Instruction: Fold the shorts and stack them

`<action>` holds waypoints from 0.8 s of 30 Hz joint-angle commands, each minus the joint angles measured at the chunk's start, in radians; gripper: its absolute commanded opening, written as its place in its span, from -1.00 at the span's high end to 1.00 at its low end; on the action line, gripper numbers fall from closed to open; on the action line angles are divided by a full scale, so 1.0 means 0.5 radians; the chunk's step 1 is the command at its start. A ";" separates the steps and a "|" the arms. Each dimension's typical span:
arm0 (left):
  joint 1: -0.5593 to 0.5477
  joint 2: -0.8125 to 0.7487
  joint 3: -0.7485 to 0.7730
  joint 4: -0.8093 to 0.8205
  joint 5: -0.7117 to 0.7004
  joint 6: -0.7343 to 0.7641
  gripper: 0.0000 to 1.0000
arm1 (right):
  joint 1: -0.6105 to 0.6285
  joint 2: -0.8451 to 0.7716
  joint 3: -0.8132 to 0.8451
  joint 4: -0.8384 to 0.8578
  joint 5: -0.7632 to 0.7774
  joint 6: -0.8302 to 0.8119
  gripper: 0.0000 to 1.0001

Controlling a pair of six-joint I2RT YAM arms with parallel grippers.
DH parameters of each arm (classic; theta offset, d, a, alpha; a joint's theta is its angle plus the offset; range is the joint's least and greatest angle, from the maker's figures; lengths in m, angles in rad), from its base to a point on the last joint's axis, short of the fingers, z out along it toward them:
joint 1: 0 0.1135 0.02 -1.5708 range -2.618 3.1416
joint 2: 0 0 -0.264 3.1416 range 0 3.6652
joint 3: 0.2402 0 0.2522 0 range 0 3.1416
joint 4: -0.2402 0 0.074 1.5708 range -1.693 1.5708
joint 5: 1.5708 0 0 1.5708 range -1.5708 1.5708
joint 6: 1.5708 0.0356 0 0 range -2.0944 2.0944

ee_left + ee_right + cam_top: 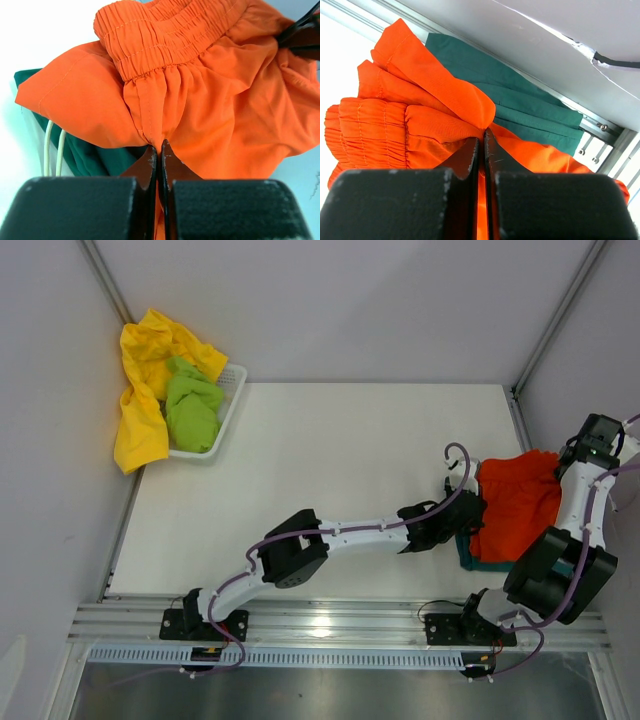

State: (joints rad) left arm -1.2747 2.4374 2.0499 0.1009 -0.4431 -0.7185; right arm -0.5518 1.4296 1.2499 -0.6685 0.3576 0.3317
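Orange-red shorts [515,502] hang bunched between my two grippers at the table's right side, over dark teal shorts [478,560] that lie flat beneath. My left gripper [462,512] is shut on the orange-red shorts [200,100] at their left edge, with fabric pinched between its fingers [159,150]. My right gripper [568,465] is shut on the same orange-red shorts [420,100] from the far right, and the teal shorts [530,107] show behind them. Yellow shorts [145,380] and lime green shorts [192,405] lie in the basket at the back left.
A white plastic basket [228,405] sits at the table's back left corner, the yellow pair spilling over its rim. Grey walls close in on both sides. An aluminium rail [340,620] runs along the near edge, bearing both arm bases.
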 commanded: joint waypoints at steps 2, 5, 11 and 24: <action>0.009 0.037 0.116 0.053 -0.059 -0.039 1.00 | -0.016 0.031 0.053 0.144 0.018 0.030 1.00; 0.018 0.055 0.113 0.044 -0.034 -0.069 1.00 | -0.016 0.071 0.028 0.137 0.076 0.039 1.00; 0.028 0.068 0.106 0.041 -0.016 -0.082 1.00 | -0.016 0.049 -0.051 0.159 0.119 0.054 1.00; 0.070 0.086 0.106 0.059 0.138 -0.100 0.21 | -0.016 0.049 -0.095 0.147 0.223 0.085 0.62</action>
State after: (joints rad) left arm -1.2480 2.4802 2.0586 0.0971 -0.3847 -0.7574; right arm -0.5522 1.4498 1.1713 -0.6308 0.4301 0.3676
